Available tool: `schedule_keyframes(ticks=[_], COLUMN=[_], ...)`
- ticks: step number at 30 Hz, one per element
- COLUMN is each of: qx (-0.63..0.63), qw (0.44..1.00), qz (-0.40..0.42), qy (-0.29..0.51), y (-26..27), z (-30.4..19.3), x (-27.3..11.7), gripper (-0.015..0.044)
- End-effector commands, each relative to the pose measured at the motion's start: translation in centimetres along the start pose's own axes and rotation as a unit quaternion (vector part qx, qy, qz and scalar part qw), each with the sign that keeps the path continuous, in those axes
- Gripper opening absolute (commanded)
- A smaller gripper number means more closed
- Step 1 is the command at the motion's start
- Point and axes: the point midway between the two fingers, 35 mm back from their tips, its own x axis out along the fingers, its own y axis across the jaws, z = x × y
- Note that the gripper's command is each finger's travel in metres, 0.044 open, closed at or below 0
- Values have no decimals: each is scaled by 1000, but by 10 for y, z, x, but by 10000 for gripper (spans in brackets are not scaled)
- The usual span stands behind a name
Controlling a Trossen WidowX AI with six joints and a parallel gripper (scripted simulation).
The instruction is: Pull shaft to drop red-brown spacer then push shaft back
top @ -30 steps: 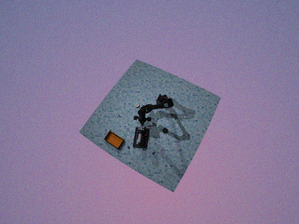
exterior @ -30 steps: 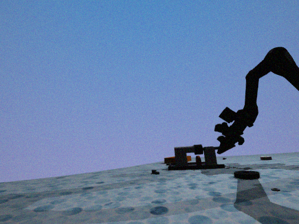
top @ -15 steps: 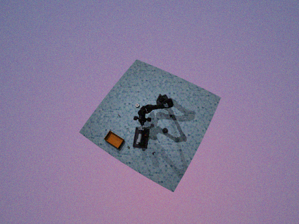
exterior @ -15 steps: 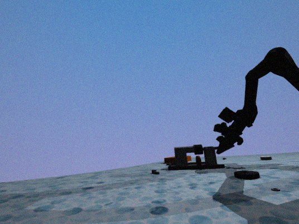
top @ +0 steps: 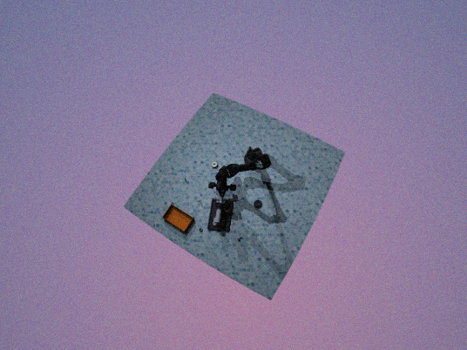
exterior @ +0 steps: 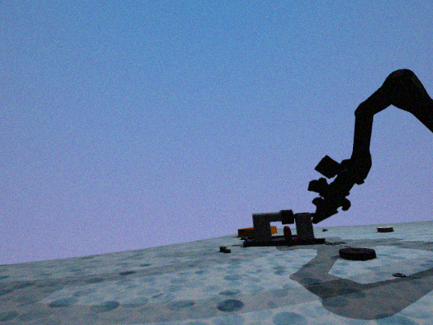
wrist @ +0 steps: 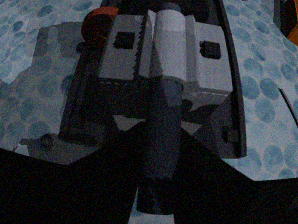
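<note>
My gripper (top: 221, 195) (exterior: 314, 221) (wrist: 158, 131) is shut on the near end of the shaft (wrist: 169, 45), which runs through the notch of the grey support block (exterior: 304, 227) (wrist: 214, 70). The big housing block (exterior: 262, 229) stands at the far end of the dark base plate (exterior: 279, 243) (wrist: 241, 125). A dark collar (exterior: 287, 217) is on the shaft line between the blocks. The red-brown spacer (exterior: 287, 232) (wrist: 100, 27) is off the shaft line, low between the blocks, left of the shaft in the wrist view. Whether the shaft end is inside the housing is too dark to tell.
An orange tray (top: 179, 218) (exterior: 245, 232) lies beside the fixture. A dark disc (top: 258, 202) (exterior: 357, 254) and a pale ring (top: 214, 164) (exterior: 384, 230) lie on the table, with a small dark part (top: 240, 238) (exterior: 224, 250) elsewhere.
</note>
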Motion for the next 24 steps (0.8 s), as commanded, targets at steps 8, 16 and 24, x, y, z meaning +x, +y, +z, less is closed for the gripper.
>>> schedule_keyframes(ticks=[8, 16, 24], qx=[-3, -3, -3], qw=[1000, 1000, 1000], qz=[1, 1, 1], qy=[0, 0, 0], y=[0, 0, 0], z=[4, 6, 6], x=[4, 5, 5], gripper=[0, 0, 0])
